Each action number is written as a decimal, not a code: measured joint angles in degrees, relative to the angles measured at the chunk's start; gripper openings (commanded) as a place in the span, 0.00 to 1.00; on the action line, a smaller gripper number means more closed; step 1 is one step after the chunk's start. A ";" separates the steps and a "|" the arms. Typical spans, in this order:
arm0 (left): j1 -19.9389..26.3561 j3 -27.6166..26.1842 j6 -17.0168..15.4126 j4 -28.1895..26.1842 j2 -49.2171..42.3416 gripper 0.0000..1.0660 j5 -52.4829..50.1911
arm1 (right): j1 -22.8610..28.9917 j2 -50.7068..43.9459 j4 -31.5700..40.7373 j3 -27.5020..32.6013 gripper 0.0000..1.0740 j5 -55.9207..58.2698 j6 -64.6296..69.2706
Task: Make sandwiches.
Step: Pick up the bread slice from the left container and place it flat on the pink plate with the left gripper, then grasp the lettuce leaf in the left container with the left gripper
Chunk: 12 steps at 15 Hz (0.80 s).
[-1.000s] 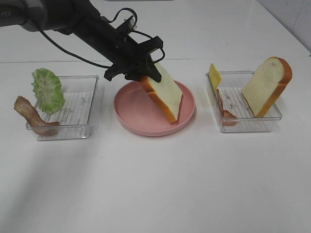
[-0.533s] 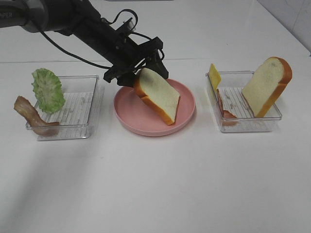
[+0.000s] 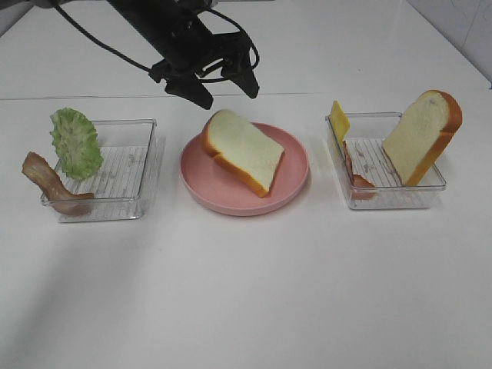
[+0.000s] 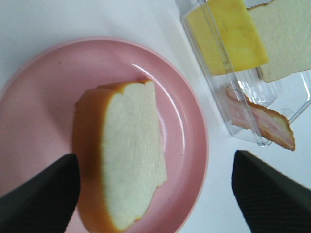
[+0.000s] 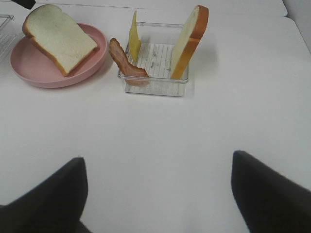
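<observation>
The sandwich's parts lie apart. One white bread slice with orange crust lies on the pink plate, propped on the back rim. My left gripper hangs open above the plate's far edge, holding nothing. In its wrist view the bread slice sits between the spread fingers. My right gripper stands open over bare table, out of the high view. Lettuce and a bacon strip lean on the left tray. The right tray holds cheese, bacon and a second bread slice.
Two clear plastic trays flank the plate: the left tray and the right tray. The white table stretches bare toward the front. The left arm's black cables loop above the plate's back.
My left gripper opened and let go of the bread slice, which dropped to lean on the plate's back rim. The gripper then rose and drew back. The right arm stayed still.
</observation>
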 measured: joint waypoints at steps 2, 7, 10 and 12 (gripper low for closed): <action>-0.06 -4.41 -2.41 4.07 0.00 0.76 3.61 | 0.00 0.00 0.00 0.00 0.72 0.00 0.00; 0.00 -10.37 -8.77 12.72 -1.89 0.76 6.13 | 0.00 0.00 0.00 0.00 0.72 0.00 0.00; 0.00 -10.37 -11.75 23.55 -4.98 0.76 6.25 | 0.00 0.00 0.00 0.00 0.72 0.00 0.00; 0.23 -10.37 -13.87 28.36 -6.88 0.75 6.30 | 0.00 0.00 0.00 0.00 0.72 0.00 0.00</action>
